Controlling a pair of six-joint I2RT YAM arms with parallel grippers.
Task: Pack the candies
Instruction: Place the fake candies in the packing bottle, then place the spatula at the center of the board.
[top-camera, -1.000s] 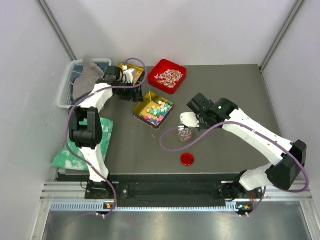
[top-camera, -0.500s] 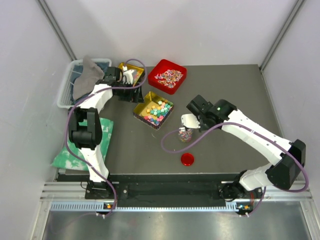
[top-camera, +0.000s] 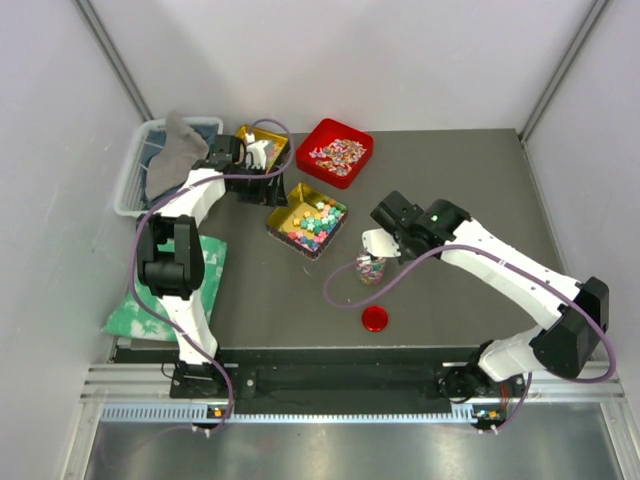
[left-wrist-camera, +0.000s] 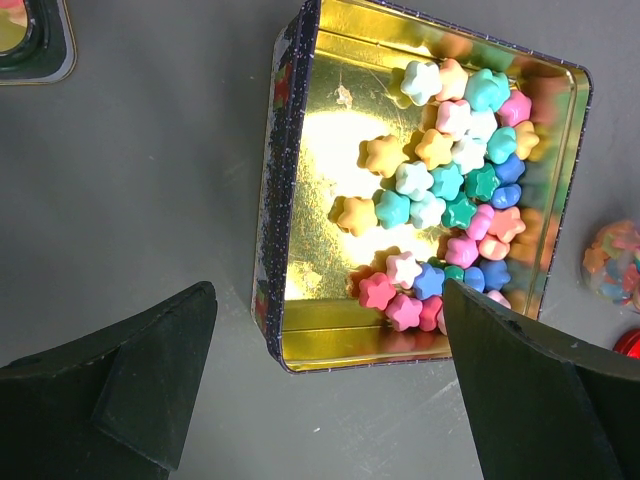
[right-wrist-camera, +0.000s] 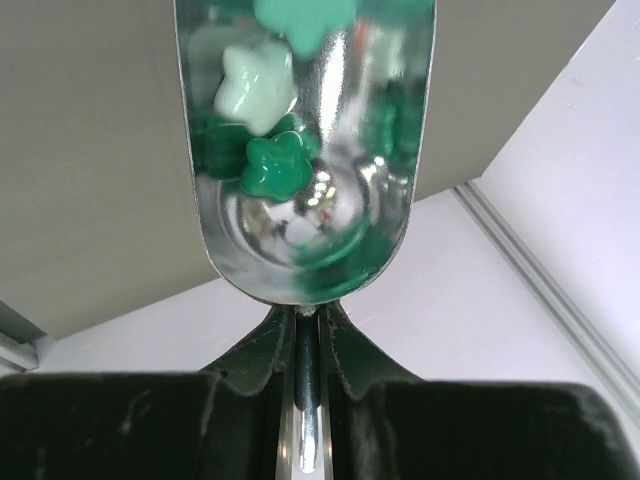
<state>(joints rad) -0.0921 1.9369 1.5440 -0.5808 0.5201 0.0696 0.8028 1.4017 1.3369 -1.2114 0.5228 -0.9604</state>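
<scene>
The candies on the table lie in four containers. Pastel star-shaped ones (left-wrist-camera: 455, 190) fill a gold tin (top-camera: 277, 222), pink-white pieces (top-camera: 336, 152) fill a red tray (top-camera: 356, 133), and orange-yellow bits sit in a small gold tin (top-camera: 262, 134). My right gripper (right-wrist-camera: 305, 320) is shut on the handle of a metal scoop (right-wrist-camera: 340, 60) holding green and white star candies (right-wrist-camera: 274, 165). In the top view the scoop (top-camera: 377, 241) hangs just above a small clear jar (top-camera: 369, 268) with mixed candies in it. My left gripper (left-wrist-camera: 328, 300) stands wide open and empty, short of the star tin's near wall (left-wrist-camera: 400, 335).
A red round lid (top-camera: 376, 319) lies on the table in front of the jar. A clear bin (top-camera: 128, 185) with a grey cloth (top-camera: 175, 150) stands at the back left. A green cloth (top-camera: 140, 305) lies at the left edge. Purple cables trail beside both arms.
My right gripper has shifted slightly left with the scoop, closer over the jar. The left arm has not moved.
</scene>
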